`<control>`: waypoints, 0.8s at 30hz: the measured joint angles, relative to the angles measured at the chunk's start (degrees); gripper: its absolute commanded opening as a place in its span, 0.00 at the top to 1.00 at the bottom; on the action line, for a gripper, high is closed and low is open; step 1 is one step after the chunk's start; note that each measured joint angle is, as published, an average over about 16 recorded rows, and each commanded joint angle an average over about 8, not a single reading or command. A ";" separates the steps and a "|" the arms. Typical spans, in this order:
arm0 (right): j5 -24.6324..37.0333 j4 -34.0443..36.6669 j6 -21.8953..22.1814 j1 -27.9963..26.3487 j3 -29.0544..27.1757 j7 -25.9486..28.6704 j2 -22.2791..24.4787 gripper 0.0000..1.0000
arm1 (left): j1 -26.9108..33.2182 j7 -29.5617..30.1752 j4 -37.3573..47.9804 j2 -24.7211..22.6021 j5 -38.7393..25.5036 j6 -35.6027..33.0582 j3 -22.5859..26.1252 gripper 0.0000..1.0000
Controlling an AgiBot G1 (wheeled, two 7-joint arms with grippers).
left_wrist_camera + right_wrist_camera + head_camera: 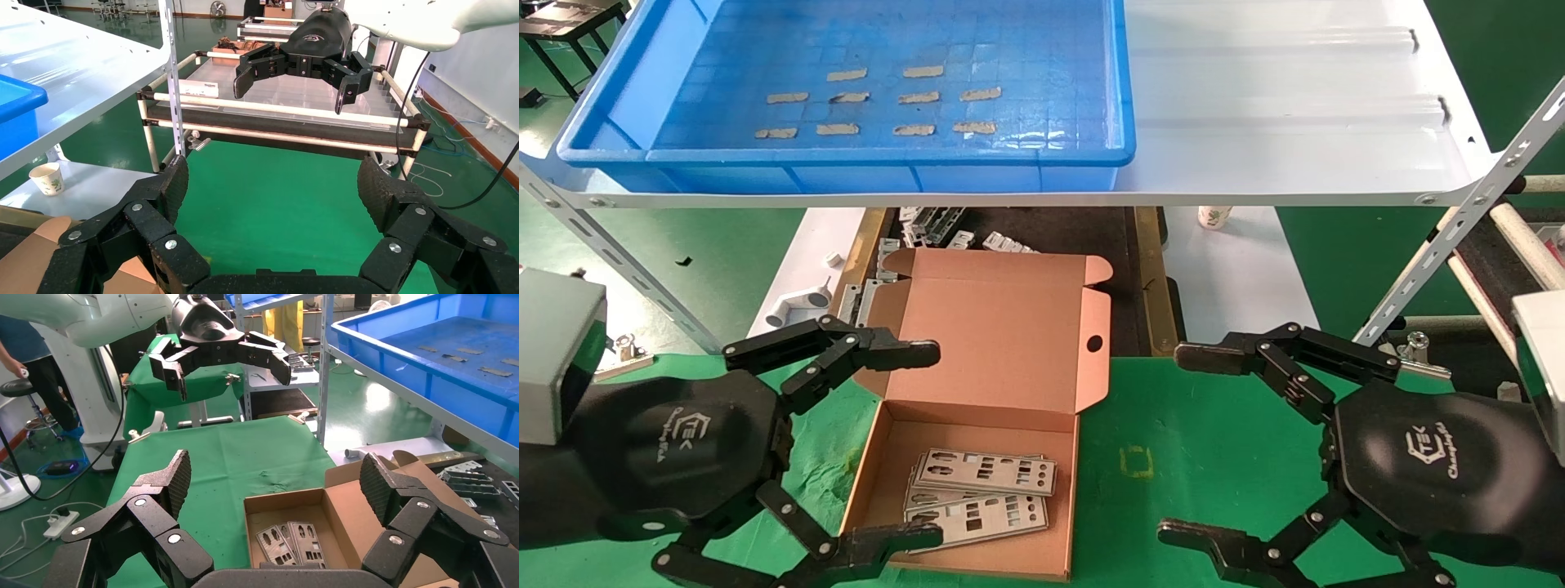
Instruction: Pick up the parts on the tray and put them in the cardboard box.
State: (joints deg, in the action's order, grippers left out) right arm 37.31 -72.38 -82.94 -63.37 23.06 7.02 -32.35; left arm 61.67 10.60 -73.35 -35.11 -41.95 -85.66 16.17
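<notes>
The blue tray (617,106) stands on the white shelf and holds only tan tape strips (919,97); I see no parts in it. The open cardboard box (1001,343) sits on the green cloth between my arms. Several silver parts (985,490) lie stacked in its bottom, also seen in the right wrist view (287,542). My left gripper (911,445) is open and empty at the box's left side. My right gripper (1197,445) is open and empty over the cloth, right of the box. The box edge shows in the left wrist view (37,245).
The white metal shelf (1295,122) overhangs the space behind the box. Grey metal brackets (928,224) lie on a dark mat under it. A paper cup (1214,216) stands on the white surface behind. A roller rack (1508,245) is at the right.
</notes>
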 measured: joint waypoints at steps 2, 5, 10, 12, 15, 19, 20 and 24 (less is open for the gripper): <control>0.00 0.00 0.00 0.00 0.00 0.00 0.00 0.00 | 0.00 0.00 0.00 0.00 0.00 0.00 0.00 0.00; 0.00 0.00 0.01 0.00 0.00 0.00 0.00 0.00 | 0.00 0.00 0.00 0.00 0.00 0.00 0.00 0.00; 0.00 0.00 0.01 0.00 0.00 0.00 0.00 0.00 | 0.00 0.00 0.00 0.00 0.00 0.00 0.00 0.00; 0.00 0.00 0.01 0.00 0.00 0.00 0.00 0.00 | 0.00 0.00 0.00 0.00 0.00 0.00 0.00 0.00; 0.00 0.00 0.01 0.00 0.00 0.00 0.00 0.00 | 0.00 0.00 0.00 0.00 0.00 0.00 0.00 0.00; 0.00 0.00 0.01 0.00 0.00 0.00 0.00 0.00 | 0.00 0.00 0.00 0.00 0.00 0.00 0.00 0.00; 0.00 0.00 0.00 0.00 0.00 0.00 0.00 0.00 | 0.00 0.00 0.00 0.00 0.00 0.00 0.00 0.00; 0.00 0.00 0.00 0.00 0.00 0.00 0.00 0.00 | 0.00 0.00 0.00 0.00 0.00 0.00 0.00 0.00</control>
State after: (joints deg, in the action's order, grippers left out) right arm 37.31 -72.38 -82.94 -63.37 23.06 7.02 -32.35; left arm 61.67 10.60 -73.35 -35.11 -41.95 -85.66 16.17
